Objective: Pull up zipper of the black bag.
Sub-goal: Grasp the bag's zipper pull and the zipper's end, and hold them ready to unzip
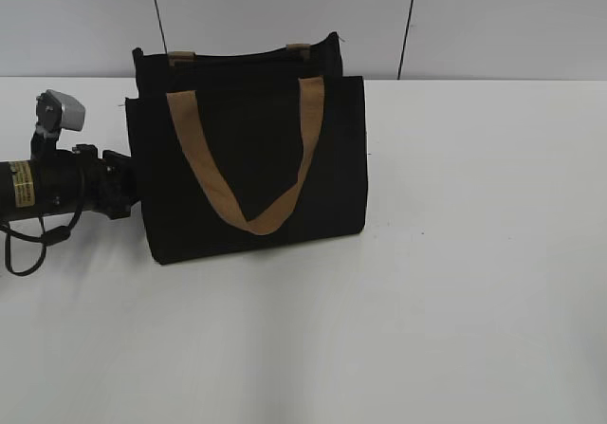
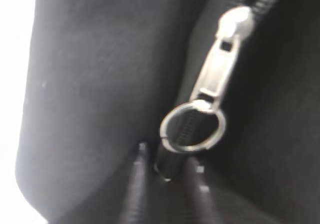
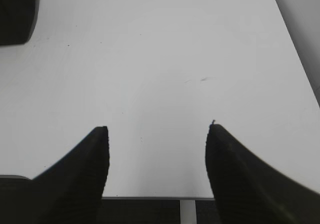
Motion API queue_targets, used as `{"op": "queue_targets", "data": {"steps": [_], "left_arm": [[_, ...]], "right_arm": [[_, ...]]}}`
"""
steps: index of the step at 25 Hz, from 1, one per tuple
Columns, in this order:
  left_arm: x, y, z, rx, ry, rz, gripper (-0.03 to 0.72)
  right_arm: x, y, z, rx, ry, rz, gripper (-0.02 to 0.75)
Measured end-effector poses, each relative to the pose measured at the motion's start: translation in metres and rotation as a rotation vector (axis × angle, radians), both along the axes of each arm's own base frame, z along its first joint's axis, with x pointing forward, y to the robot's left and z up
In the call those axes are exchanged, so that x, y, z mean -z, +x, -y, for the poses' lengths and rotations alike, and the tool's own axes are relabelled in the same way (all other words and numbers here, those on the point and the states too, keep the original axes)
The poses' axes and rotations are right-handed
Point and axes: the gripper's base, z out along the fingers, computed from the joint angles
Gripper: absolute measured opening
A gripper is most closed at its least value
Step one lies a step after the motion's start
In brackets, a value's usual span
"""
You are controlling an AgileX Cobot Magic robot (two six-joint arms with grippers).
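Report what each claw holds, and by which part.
Right claw: open, nothing. Left claw: closing in on the black end of the zipper tape, but whether it grips cannot be told.

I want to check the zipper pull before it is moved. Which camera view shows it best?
The left wrist view: the zipper pull fills the frame, silvery, with its ring, on the black bag. The left gripper is close under the ring. The exterior view shows the bag but no pull. The right wrist view shows only the open right gripper over the table.

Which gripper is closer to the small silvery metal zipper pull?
Left. The left gripper is right at the zipper pull on the black fabric bag; the right gripper hangs open over bare white table.
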Motion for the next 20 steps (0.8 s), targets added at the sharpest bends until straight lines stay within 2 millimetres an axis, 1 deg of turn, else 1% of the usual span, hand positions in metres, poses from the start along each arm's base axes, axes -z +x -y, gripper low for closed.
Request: {"op": "queue_targets", "data": {"steps": [2, 3, 6, 8, 13, 15, 20], "left_arm": [[0.0, 0.0, 0.0, 0.001, -0.004, 0.002, 0.061], [0.0, 0.0, 0.0, 0.003, -0.005, 0.002, 0.03], [-0.003, -0.001, 0.001, 0.015, 0.002, 0.009, 0.025], [-0.014, -0.002, 0.001, 0.024, 0.014, 0.018, 0.025], [-0.066, -0.006, -0.002, 0.01, 0.036, 0.04, 0.025], [-0.09, -0.012, -0.002, 0.012, 0.059, 0.065, 0.025], [-0.14, -0.029, -0.004, -0.004, 0.144, 0.154, 0.025]], "right_arm": [[0.0, 0.0, 0.0, 0.0, 0.0, 0.0, 0.465], [0.0, 0.0, 0.0, 0.0, 0.0, 0.0, 0.465], [0.0, 0.0, 0.0, 0.0, 0.0, 0.0, 0.465], [0.0, 0.0, 0.0, 0.0, 0.0, 0.0, 0.465], [0.0, 0.0, 0.0, 0.0, 0.0, 0.0, 0.465], [0.0, 0.0, 0.0, 0.0, 0.0, 0.0, 0.465], [0.0, 0.0, 0.0, 0.0, 0.0, 0.0, 0.465]]}}
